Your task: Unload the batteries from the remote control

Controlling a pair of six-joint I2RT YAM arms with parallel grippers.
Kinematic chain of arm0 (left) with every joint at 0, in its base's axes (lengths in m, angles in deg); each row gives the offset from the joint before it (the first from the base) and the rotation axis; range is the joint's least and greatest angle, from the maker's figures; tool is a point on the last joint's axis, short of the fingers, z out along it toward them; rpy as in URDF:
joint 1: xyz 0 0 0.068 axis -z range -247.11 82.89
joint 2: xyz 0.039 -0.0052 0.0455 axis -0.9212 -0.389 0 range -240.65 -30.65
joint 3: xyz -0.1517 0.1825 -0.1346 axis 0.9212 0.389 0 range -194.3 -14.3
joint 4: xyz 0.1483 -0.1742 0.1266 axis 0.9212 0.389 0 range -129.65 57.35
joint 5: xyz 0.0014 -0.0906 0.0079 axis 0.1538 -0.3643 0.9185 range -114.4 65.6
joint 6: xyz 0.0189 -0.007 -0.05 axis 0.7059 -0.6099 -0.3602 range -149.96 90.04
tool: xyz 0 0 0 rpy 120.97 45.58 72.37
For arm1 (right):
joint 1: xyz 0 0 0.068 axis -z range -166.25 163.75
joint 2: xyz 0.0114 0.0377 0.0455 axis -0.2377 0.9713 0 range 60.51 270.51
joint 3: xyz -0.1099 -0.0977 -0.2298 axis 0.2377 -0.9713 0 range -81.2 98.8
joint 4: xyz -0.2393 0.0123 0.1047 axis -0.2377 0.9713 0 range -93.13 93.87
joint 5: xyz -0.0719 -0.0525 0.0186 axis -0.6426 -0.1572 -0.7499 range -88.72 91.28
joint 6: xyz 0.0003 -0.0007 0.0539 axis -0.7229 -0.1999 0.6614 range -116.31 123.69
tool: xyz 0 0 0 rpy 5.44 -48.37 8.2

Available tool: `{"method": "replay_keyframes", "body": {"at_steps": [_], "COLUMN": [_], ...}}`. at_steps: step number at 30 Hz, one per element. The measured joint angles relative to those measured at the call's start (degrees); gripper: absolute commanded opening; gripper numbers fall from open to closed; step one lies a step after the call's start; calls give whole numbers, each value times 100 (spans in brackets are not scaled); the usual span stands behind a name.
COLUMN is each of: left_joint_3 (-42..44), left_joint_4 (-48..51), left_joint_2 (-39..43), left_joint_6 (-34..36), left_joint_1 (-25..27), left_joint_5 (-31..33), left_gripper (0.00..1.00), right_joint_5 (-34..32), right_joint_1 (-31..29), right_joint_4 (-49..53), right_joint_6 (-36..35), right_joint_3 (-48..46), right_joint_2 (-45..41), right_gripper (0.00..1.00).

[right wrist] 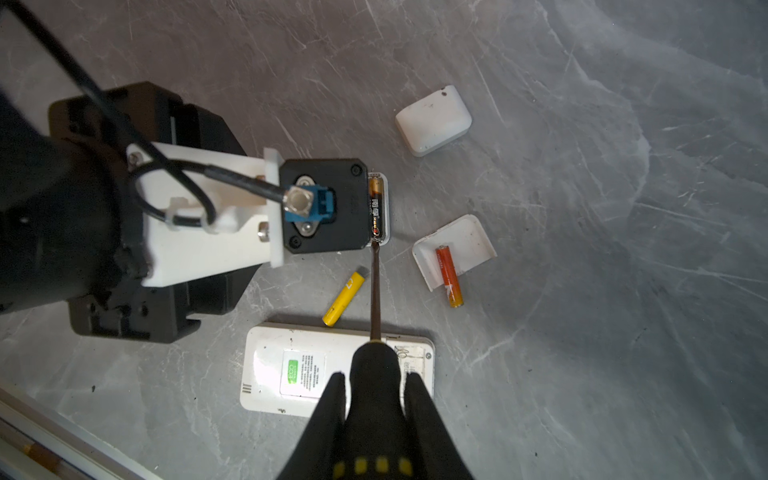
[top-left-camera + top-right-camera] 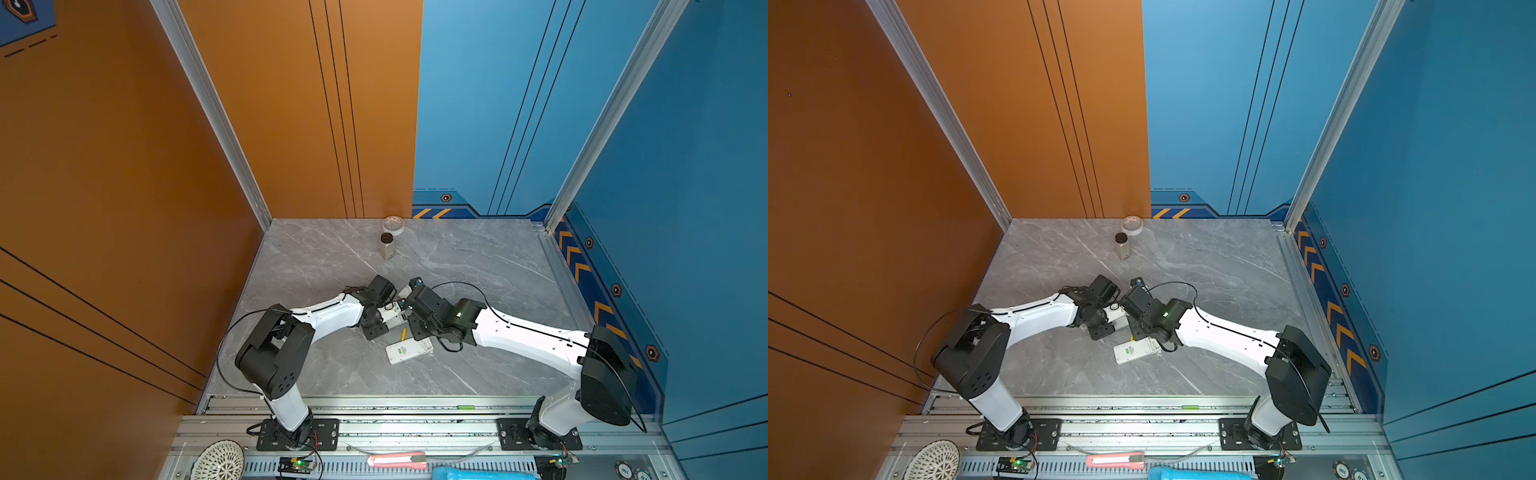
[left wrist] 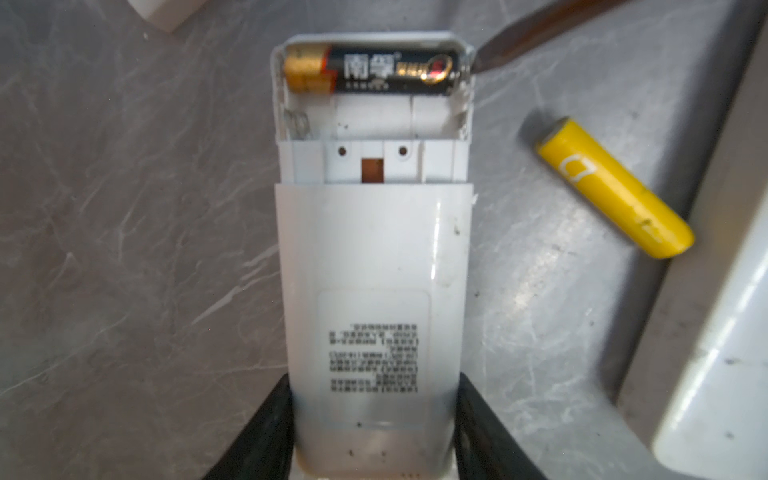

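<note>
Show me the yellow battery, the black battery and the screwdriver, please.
yellow battery [image 3: 615, 187], left wrist view, middle of its body.
black battery [image 3: 374, 70], left wrist view, on its printed label, seated in the remote [image 3: 372, 249].
screwdriver [image 1: 372, 365], right wrist view, on its black handle.

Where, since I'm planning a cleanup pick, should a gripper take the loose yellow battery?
Mid-length, from straight above, jaws across the round body. The yellow battery lies flat on the table, a slim cylinder, long sides free; the screwdriver shaft passes close, so probably open narrowly.

Three batteries, two remotes, two covers — one screwdriver.
</note>
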Motion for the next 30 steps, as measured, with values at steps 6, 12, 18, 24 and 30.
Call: {"method": "replay_keyframes", "body": {"at_steps": [6,12,18,24,30], "left_joint_3": [-4,-4,-7,-4,-4], "left_joint_4": [0,-2,0,0,-2], "left_joint_2": [0,0,0,0,0], "left_joint_6": [22,46,63,63,63], "left_joint_1": [0,0,0,2,-2], "left_joint_5": [0,0,-22,-44,-42], "left_gripper": [0,0,0,0,0], "right_joint_5": [0,2,2,0,0], "right_joint_1": [0,0,0,0,-2], "right_joint_4": [15,13,13,11,15], "right_joint_6": [-44,-50,-68,-87,-133], "right_joint_3": [2,24,24,26,48], "right_joint_2": [13,118,170,175,168], "right_gripper": [0,0,0,0,0]}}
